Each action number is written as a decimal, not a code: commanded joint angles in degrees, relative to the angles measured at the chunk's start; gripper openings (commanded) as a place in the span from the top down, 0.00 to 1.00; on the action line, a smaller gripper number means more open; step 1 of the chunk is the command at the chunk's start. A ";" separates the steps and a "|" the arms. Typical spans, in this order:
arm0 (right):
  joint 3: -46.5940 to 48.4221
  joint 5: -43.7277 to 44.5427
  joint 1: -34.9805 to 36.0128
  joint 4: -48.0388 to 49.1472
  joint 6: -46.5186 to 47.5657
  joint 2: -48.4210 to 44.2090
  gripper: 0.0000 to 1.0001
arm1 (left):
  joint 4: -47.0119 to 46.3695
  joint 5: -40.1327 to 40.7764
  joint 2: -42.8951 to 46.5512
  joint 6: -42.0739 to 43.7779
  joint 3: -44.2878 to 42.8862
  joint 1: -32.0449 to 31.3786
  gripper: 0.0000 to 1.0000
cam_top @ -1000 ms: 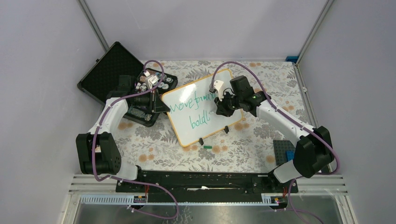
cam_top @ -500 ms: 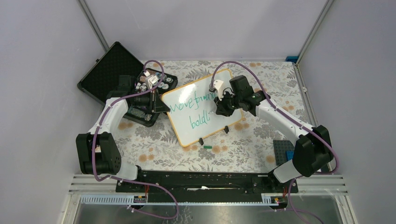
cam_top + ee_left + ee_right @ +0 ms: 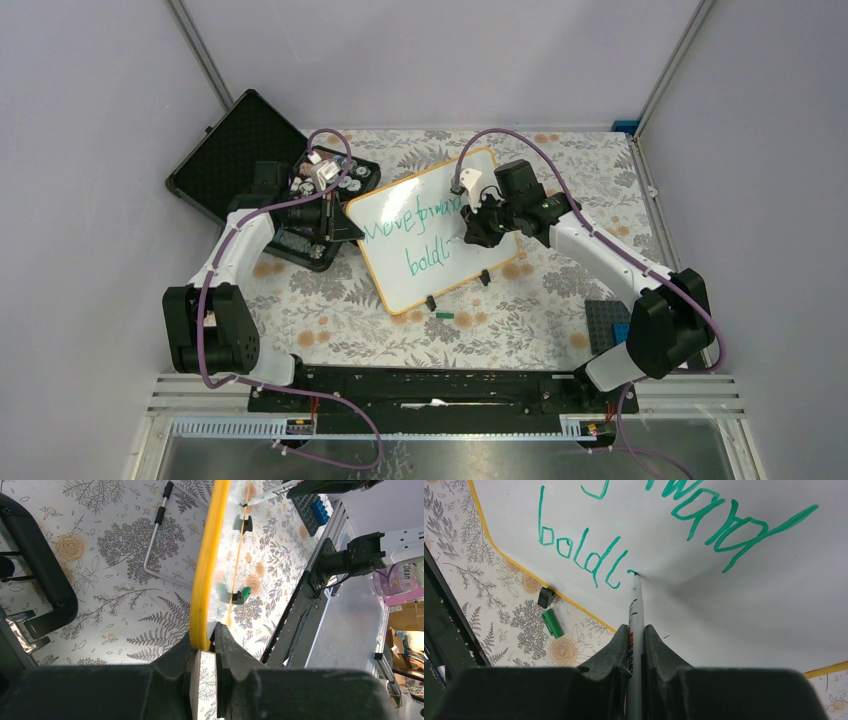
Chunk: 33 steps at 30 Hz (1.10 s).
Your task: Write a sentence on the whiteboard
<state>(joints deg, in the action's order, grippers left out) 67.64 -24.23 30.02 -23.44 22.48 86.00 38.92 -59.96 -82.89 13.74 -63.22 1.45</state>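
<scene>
Whiteboard [image 3: 402,285] pinched by L hand [image 3: 205,642], R hand's [image 3: 636,632] marker [image 3: 636,602] touching.

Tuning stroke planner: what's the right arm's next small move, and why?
Probably drag the marker into the first stroke of a "y". The right gripper holds the marker on the whiteboard where the sentence stops at "boldl"; the left gripper clamps the rim.

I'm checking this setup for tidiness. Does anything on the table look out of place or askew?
A green marker cap lies loose on the table just in front of the whiteboard, near a clip foot. The whiteboard itself sits askew to the table's edges, its rim pinched by the left gripper. Nothing looks spilled or damaged.
</scene>
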 commanded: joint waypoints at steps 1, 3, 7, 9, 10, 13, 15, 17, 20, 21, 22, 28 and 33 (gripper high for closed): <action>0.15 2.13 -0.93 1.75 0.58 -0.56 1.00 | -3.10 4.96 -0.78 4.59 -0.40 -0.58 1.00; -0.33 1.93 -0.88 1.81 0.85 -0.58 1.00 | -3.06 5.10 -0.75 4.71 -0.40 -0.56 1.00; -1.00 1.40 -0.93 1.80 1.07 -0.82 1.00 | -3.06 5.03 -0.84 4.73 -0.41 -0.62 1.00; -1.26 1.18 -0.93 1.78 1.07 -0.84 1.00 | -3.06 5.03 -0.91 4.71 -0.36 -0.53 1.00; -1.43 1.06 -0.93 1.73 1.07 -0.95 1.00 | -3.06 5.11 -0.82 4.70 -0.36 -0.57 1.00; -1.71 0.96 -0.94 1.47 1.13 -1.18 1.00 | -3.10 5.13 -0.70 4.68 -0.39 -0.57 1.00; -1.72 0.77 -0.93 1.12 1.24 -1.31 1.00 | -3.04 5.12 -0.78 4.72 -0.39 -0.58 1.00; -1.83 0.91 -0.93 1.12 1.23 -1.50 1.00 | -3.06 4.97 -0.85 4.74 -0.32 -0.57 1.00; -1.46 1.52 -0.93 1.04 1.34 -1.70 1.00 | -3.06 5.02 -0.87 4.76 -0.25 -0.57 1.00; -1.32 1.63 -0.99 1.11 1.34 -1.62 1.00 | -3.03 5.06 -0.85 4.73 -0.26 -0.60 1.00; -1.10 1.70 -1.01 1.07 1.34 -1.62 1.00 | -3.03 5.09 -0.75 4.72 -0.25 -0.58 1.00; 0.76 2.16 -1.76 0.81 1.60 -1.40 1.00 | -3.06 5.21 -0.61 4.74 -0.24 -0.59 1.00; 1.89 2.72 -2.29 0.72 1.69 -1.30 1.00 | -3.03 5.12 -0.70 4.72 -0.27 -0.57 1.00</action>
<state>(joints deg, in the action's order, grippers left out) 66.59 -24.56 28.93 -23.92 22.92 85.71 38.89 -59.96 -83.00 13.72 -63.22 1.45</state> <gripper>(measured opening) 0.175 0.130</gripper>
